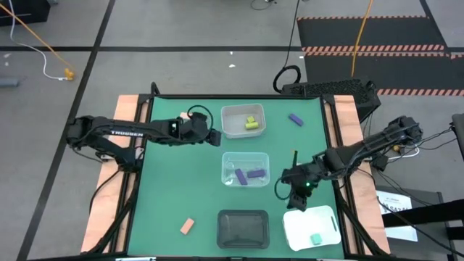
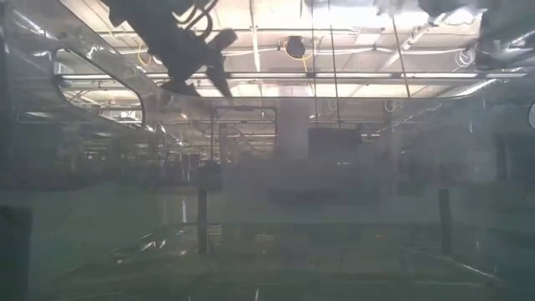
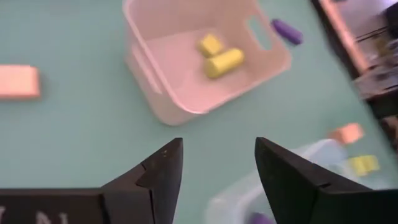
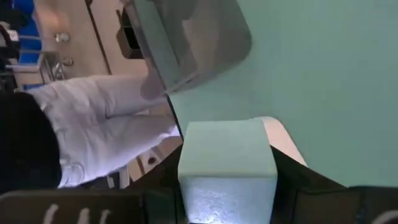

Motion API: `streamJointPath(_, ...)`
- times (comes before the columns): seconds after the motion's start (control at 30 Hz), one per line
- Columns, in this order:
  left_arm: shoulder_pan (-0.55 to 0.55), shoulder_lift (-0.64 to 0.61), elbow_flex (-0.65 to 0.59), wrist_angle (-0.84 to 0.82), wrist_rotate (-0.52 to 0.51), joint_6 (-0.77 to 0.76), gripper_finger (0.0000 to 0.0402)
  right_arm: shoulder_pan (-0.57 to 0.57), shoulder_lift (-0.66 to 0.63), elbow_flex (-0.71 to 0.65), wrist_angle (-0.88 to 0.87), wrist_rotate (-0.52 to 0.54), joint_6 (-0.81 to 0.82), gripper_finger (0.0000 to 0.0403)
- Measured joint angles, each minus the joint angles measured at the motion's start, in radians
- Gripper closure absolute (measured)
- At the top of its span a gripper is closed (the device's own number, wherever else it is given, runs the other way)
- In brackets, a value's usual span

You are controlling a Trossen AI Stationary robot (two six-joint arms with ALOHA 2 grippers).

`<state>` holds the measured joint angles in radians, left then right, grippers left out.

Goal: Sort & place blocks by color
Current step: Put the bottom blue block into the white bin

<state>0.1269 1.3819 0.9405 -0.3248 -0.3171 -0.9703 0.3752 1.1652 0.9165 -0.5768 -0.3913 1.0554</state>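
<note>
My right gripper hangs over the near right part of the green table, just above the far edge of the white tray. Its fingers are closed on a mint green block, which fills the gap between them in my right wrist view. A second mint block already lies in the white tray below.

My left gripper is at the far left of the table, just left of the far clear tray. Its fingers stand apart with nothing between them. That tray holds two yellow-green blocks, lying close together.

The middle clear tray holds two purple blocks. A third purple block lies loose on the table, right of the far tray. A salmon-pink block lies on the table near the front, left of the black tray.

My left wrist view also shows a pink block on the table left of the far tray, and a small orange block and a yellow one beside the middle tray. In my right wrist view a person's white trousers show beyond the table edge. The low view is too hazy to add anything about the blocks.
</note>
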Motion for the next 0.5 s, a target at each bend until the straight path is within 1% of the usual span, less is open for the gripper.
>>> streamJointPath(0.1, 0.034, 0.000, 0.000, -0.036, 0.003, 0.075, 0.0212, 0.047, 0.000, 0.000, -0.021, -0.021, 0.041, 0.0281)
streamJointPath(0.17, 0.051, 0.000, 0.000, -0.042, 0.029, 0.097, 0.0216, 0.085, 0.000, 0.000, -0.025, -0.030, 0.065, 0.0281)
streamJointPath(0.23, 0.062, 0.000, 0.000, -0.044, 0.082, 0.102, 0.0219, 0.136, 0.000, 0.000, -0.036, -0.034, 0.086, 0.0281)
streamJointPath(0.37, 0.052, 0.000, 0.000, -0.049, 0.234, 0.105, 0.0228, 0.254, 0.003, 0.000, -0.026, -0.030, 0.111, 0.0281)
streamJointPath(0.43, 0.024, 0.000, 0.000, -0.064, 0.298, 0.104, 0.0236, 0.306, 0.008, 0.000, -0.029, -0.010, 0.112, 0.0281)
streamJointPath(0.5, -0.023, 0.000, 0.000, -0.088, 0.334, 0.097, 0.0245, 0.349, 0.016, 0.000, -0.036, 0.032, 0.110, 0.0281)
